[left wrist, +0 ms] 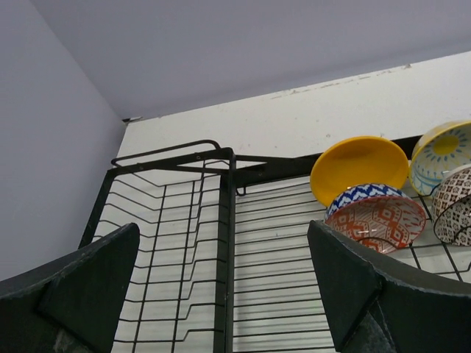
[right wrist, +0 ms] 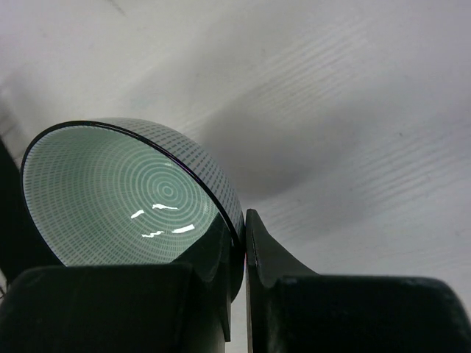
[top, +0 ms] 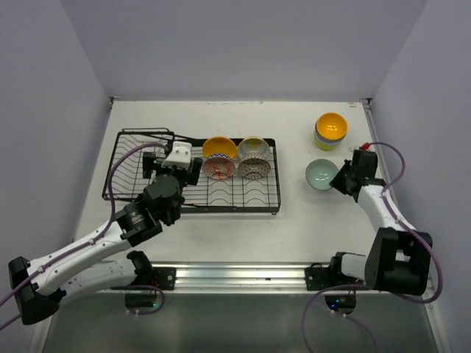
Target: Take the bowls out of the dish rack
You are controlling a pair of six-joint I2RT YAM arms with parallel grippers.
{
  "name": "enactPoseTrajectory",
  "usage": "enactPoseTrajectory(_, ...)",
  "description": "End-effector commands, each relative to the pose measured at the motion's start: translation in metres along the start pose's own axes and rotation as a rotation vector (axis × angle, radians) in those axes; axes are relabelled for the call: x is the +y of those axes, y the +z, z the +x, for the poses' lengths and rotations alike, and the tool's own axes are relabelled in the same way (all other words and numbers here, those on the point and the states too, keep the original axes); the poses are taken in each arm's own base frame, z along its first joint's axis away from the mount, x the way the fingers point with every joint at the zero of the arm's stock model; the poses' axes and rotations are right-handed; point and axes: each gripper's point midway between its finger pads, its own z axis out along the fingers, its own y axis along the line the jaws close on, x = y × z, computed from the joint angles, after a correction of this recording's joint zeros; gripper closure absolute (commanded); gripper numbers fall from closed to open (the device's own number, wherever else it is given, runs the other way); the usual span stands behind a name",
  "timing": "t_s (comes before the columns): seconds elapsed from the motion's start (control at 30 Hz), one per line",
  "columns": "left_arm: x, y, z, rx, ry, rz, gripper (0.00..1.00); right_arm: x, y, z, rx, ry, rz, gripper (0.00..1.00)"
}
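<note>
The black wire dish rack (top: 147, 165) lies left of centre and also shows in the left wrist view (left wrist: 221, 220). At its right end stand an orange-yellow bowl (top: 219, 146), a red-brown patterned bowl (top: 219, 168), a light blue patterned bowl (top: 253, 145) and a brown patterned bowl (top: 254, 168). My left gripper (top: 174, 166) is open and empty above the rack's middle join (left wrist: 221, 294), left of the orange-yellow bowl (left wrist: 358, 165). My right gripper (top: 340, 179) is shut on the rim of a pale teal bowl (top: 321, 174), held tilted (right wrist: 125, 195), one finger inside, one outside (right wrist: 243, 243).
A stack of bowls with an orange-yellow one on top (top: 330, 129) stands on the white table (top: 294, 235) at the back right, just beyond the teal bowl. Grey walls enclose the table on three sides. The left arm's cable loops over the rack's left section.
</note>
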Motion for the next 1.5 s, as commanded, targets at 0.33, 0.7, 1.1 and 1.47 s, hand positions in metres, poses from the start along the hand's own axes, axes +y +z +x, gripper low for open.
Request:
enactPoseTrajectory(0.33,0.019,-0.003,-0.020,-0.071,-0.101,-0.066,0.00,0.000,0.036,-0.003,0.067,0.059,-0.055,0.97)
enactPoseTrajectory(0.7,0.015,-0.003,-0.019,-0.074,-0.094,-0.040,0.00,0.005,0.038,-0.002,0.080,0.050,-0.084,0.44)
enactPoseTrajectory(1.1,0.006,-0.001,-0.017,-0.092,-0.100,-0.011,0.00,0.027,-0.003,-0.032,-0.048,0.043,-0.176,0.16)
enactPoseTrajectory(1.47,-0.067,0.018,-0.001,-0.104,0.091,0.256,0.00,0.044,-0.030,-0.044,-0.225,0.044,-0.322,0.14)
